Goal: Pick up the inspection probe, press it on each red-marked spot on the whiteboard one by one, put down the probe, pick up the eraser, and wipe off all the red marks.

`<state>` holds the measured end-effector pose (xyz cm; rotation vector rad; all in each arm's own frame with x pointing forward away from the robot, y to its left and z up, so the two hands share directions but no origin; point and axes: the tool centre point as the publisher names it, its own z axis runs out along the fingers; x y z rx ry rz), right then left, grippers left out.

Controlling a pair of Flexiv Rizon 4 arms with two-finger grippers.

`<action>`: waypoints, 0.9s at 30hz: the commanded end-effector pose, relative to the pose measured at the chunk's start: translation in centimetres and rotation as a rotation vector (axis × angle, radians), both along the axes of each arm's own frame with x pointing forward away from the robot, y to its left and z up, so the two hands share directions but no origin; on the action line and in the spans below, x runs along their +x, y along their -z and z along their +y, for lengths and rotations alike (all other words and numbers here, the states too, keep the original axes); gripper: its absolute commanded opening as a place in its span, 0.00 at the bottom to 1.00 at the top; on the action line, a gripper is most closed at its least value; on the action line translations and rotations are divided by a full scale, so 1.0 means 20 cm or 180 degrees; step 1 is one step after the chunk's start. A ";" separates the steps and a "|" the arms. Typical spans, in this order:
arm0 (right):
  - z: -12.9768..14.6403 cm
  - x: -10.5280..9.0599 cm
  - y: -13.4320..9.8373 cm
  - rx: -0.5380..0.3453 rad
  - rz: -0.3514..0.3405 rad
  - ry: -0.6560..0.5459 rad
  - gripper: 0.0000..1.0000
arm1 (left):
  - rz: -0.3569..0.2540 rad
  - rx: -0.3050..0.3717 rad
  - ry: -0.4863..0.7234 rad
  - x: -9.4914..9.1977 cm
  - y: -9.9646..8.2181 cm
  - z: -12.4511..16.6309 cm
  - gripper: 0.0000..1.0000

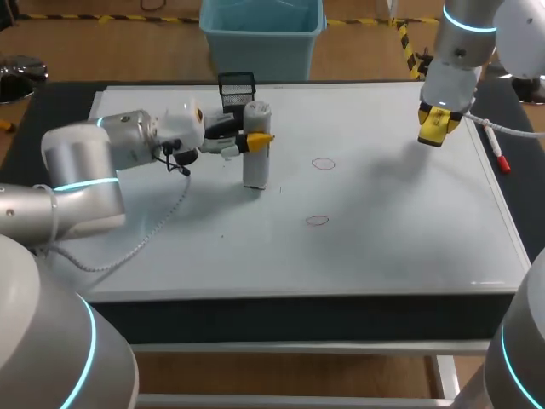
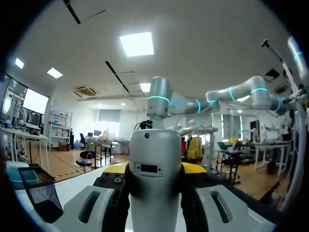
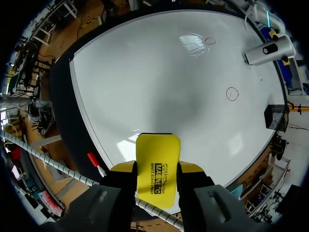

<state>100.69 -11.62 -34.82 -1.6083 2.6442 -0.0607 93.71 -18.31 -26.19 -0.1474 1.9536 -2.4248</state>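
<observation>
The inspection probe (image 1: 256,158), a grey upright cylinder, stands at the back left of the whiteboard (image 1: 383,239) with its lower end at the board's surface. My left gripper (image 1: 255,138) is shut on its upper part; in the left wrist view the probe (image 2: 154,179) fills the gap between the fingers. Two red circles (image 1: 324,164) (image 1: 317,221) lie right of the probe, apart from it. My right gripper (image 1: 438,123) hovers over the board's back right, shut on the yellow eraser (image 3: 157,166). From there both red circles (image 3: 232,94) (image 3: 210,41) and the probe (image 3: 268,50) show ahead.
A black mesh basket (image 1: 237,85) stands at the board's back edge just behind the probe, also seen beside my left gripper (image 2: 38,191). A red-capped marker (image 1: 498,153) lies along the board's right edge, under my right arm's cable.
</observation>
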 end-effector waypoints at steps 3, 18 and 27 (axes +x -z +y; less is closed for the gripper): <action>0.00 0.00 0.00 -0.0010 -0.0002 -0.0005 0.00 | -0.0007 -0.0022 -0.0026 0.01 0.02 -0.01 0.00; 0.00 0.00 0.00 -0.0010 -0.0002 -0.0005 0.00 | 0.0045 0.0109 -0.0033 0.02 0.08 -0.01 0.00; 0.00 0.00 0.00 -0.0010 -0.0002 -0.0005 0.00 | 0.0001 0.0311 -0.0005 0.02 0.08 0.00 0.00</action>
